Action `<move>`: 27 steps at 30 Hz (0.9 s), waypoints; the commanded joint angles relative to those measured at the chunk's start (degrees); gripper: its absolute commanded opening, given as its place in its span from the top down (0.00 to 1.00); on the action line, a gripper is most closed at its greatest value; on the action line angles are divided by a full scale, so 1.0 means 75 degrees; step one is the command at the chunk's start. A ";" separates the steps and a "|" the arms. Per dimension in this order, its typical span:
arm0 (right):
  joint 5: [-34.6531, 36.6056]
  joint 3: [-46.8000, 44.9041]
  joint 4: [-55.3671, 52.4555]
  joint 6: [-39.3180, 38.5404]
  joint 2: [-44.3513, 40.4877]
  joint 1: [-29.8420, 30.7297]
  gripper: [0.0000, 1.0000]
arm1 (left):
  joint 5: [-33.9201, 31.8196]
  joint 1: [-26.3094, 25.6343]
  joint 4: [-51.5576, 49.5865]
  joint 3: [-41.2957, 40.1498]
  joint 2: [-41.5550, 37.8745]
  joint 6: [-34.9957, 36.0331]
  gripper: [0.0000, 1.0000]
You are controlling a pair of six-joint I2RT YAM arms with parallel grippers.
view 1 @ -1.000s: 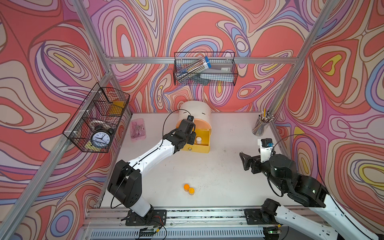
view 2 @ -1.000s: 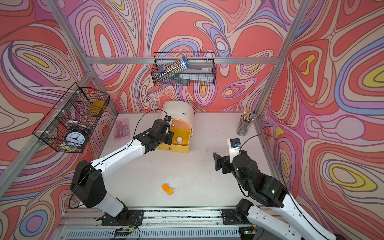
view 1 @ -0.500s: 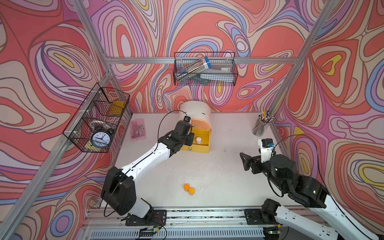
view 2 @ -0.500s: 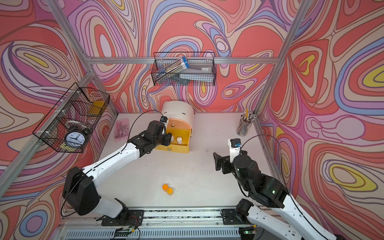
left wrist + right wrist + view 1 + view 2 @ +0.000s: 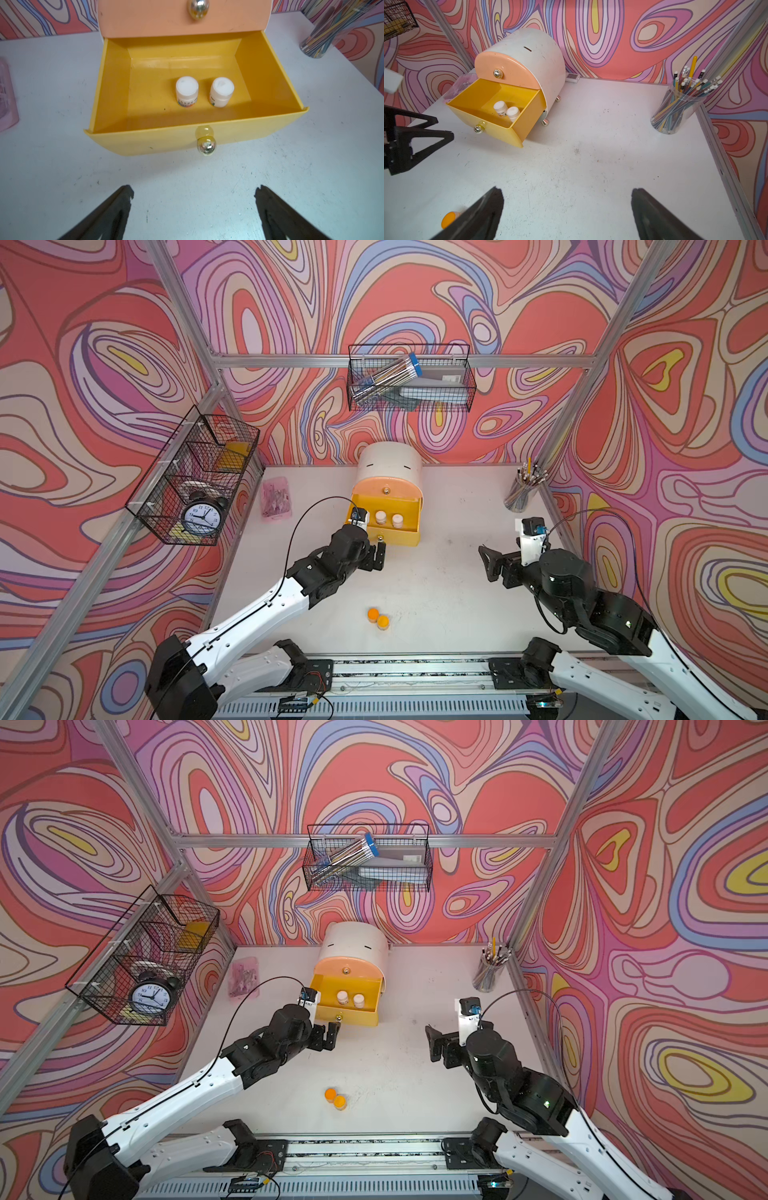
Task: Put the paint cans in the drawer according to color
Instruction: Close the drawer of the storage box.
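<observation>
My left gripper (image 5: 193,189) gapes empty before the yellow drawer (image 5: 145,143); I should press its front squarely beside the knob (image 5: 206,148), keeping both white cans (image 5: 187,90) upright.

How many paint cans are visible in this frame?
4. Two white cans stand side by side in the open yellow drawer; two orange cans sit together on the table. Others may be hidden.
</observation>
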 commanded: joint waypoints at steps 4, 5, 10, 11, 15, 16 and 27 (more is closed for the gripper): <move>-0.2367 -0.0440 0.0876 -0.0399 -0.0160 -0.0016 0.02 | -0.0088 -0.0197 0.1002 -0.0072 0.0835 -0.0546 0.01; -0.2670 -0.0477 0.0976 -0.0430 -0.0133 -0.0016 0.02 | -0.0125 -0.0213 0.1092 -0.0062 0.0940 -0.0570 0.01; -0.3134 -0.0553 0.1068 -0.0348 0.0071 -0.0022 0.02 | -0.0640 -0.0250 0.1517 -0.0032 0.1426 -0.0700 0.01; -0.3133 -0.0558 0.1068 -0.0347 0.0104 -0.0016 0.02 | -0.0722 -0.0249 0.1523 0.0006 0.1516 -0.0720 0.01; -0.3108 -0.0476 0.0955 -0.0359 0.0219 -0.0019 0.02 | -0.0942 -0.0248 0.1527 0.0188 0.1827 -0.0795 0.01; -0.3090 -0.0482 0.0951 -0.0359 0.0220 -0.0016 0.02 | -0.0984 -0.0260 0.1512 0.0235 0.1900 -0.0840 0.01; -0.2768 -0.0497 0.1002 -0.0382 -0.0220 -0.0016 0.02 | -0.1148 -0.0273 0.1193 0.1317 0.2820 -0.1098 0.01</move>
